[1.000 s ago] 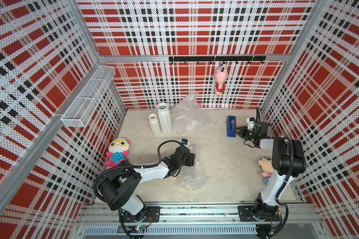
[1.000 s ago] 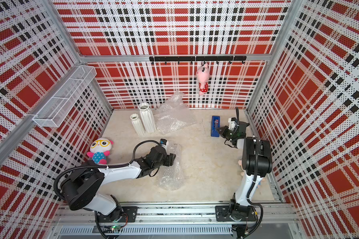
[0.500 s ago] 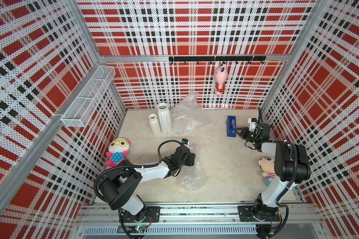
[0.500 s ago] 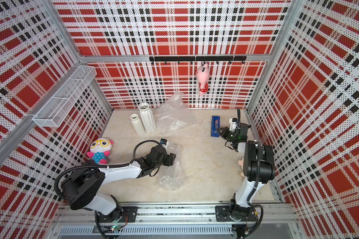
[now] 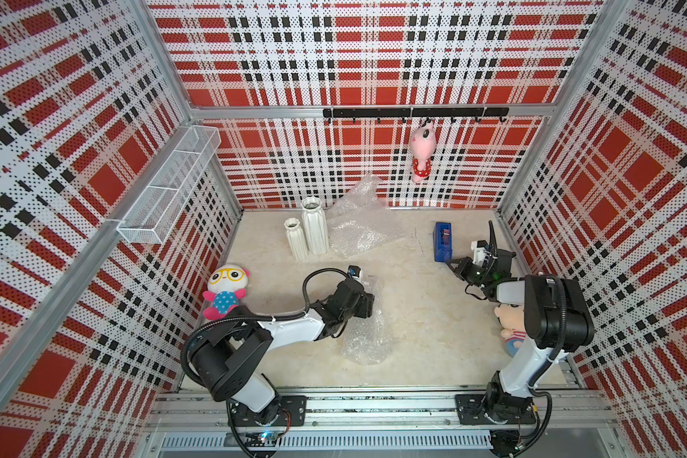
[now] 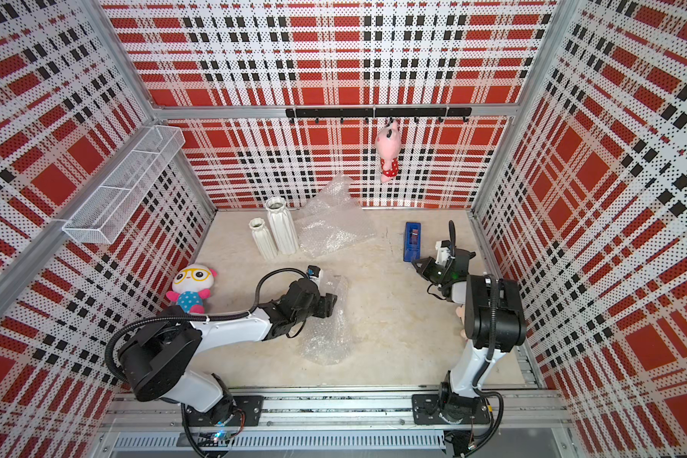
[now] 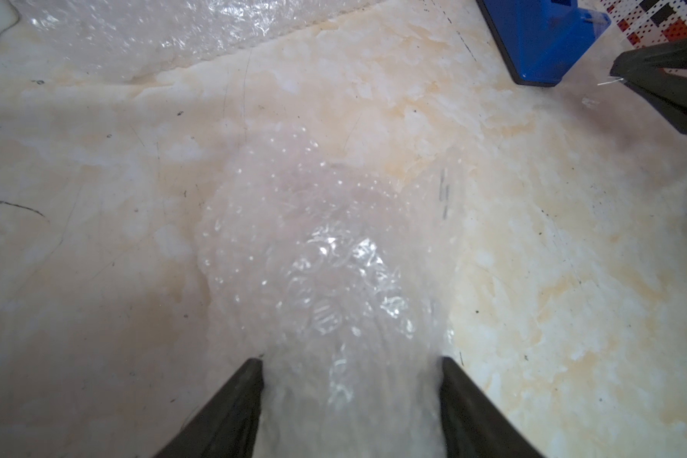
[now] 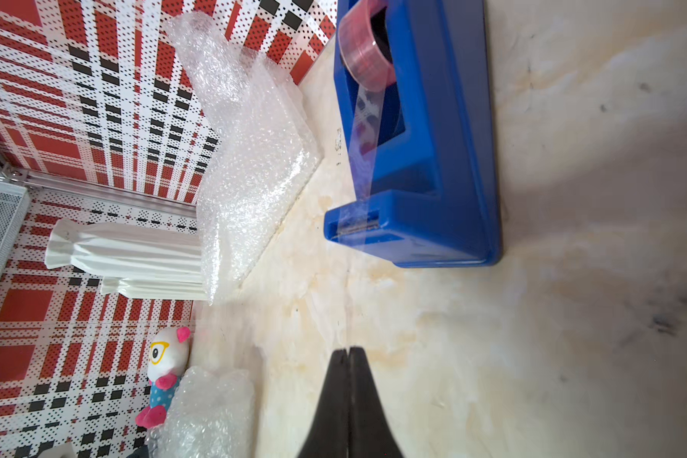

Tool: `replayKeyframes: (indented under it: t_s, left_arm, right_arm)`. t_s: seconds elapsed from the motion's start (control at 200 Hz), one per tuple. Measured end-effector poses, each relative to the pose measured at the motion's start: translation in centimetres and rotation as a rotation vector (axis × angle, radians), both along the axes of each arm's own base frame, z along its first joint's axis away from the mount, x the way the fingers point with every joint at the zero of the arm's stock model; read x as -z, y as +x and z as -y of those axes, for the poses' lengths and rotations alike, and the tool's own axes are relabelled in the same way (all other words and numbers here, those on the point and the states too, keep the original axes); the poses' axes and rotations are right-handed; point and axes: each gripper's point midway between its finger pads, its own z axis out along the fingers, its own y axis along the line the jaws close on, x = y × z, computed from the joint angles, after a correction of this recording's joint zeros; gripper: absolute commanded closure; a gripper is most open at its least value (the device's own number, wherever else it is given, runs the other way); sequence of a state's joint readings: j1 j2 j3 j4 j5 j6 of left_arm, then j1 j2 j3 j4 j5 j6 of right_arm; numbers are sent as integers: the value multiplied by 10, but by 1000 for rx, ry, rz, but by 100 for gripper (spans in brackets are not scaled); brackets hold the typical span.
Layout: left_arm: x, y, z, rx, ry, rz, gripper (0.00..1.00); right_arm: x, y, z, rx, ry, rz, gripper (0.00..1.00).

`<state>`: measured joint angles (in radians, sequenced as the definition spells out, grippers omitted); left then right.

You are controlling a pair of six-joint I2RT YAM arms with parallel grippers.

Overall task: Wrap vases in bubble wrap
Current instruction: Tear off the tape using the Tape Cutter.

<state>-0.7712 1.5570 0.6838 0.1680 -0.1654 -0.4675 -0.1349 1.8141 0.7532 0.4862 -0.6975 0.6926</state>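
Observation:
Two white ribbed vases stand at the back left, the short one [image 5: 296, 238] beside the taller one [image 5: 315, 226]. Loose bubble wrap [image 5: 357, 226] lies next to them. My left gripper [image 7: 352, 361] is part open around a rolled bubble wrap bundle [image 5: 367, 329] lying mid-table, one jaw on each side. What the bundle holds cannot be made out. My right gripper [image 8: 348, 349] is shut just in front of the blue tape dispenser [image 8: 445, 158]. A thin clear tape strip [image 8: 348, 301] seems to run from the cutter to its tips.
A plush toy with yellow glasses [image 5: 226, 291] sits at the left wall. A doll [image 5: 510, 317] lies under my right arm. A pink plush [image 5: 422, 156] hangs from the back rail, and a wire basket [image 5: 167, 186] juts from the left wall.
My right arm has shifted its pose and its gripper has drawn a little away from the dispenser toward the front. The left arm and the bundle have not moved.

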Motion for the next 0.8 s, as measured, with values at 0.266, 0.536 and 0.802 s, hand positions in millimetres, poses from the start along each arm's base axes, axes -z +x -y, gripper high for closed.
replayKeyframes:
  t_s: [0.266, 0.536, 0.802]
  left_arm:
    - [0, 1, 1, 1, 1, -1, 31]
    - [0, 1, 1, 0, 1, 0, 31]
    - [0, 2, 1, -2, 1, -1, 31]
  right_arm:
    - [22, 12, -1, 17, -21, -30, 100]
    - [15, 21, -20, -17, -23, 6, 100]
    - [19, 24, -20, -5, -34, 0, 100]
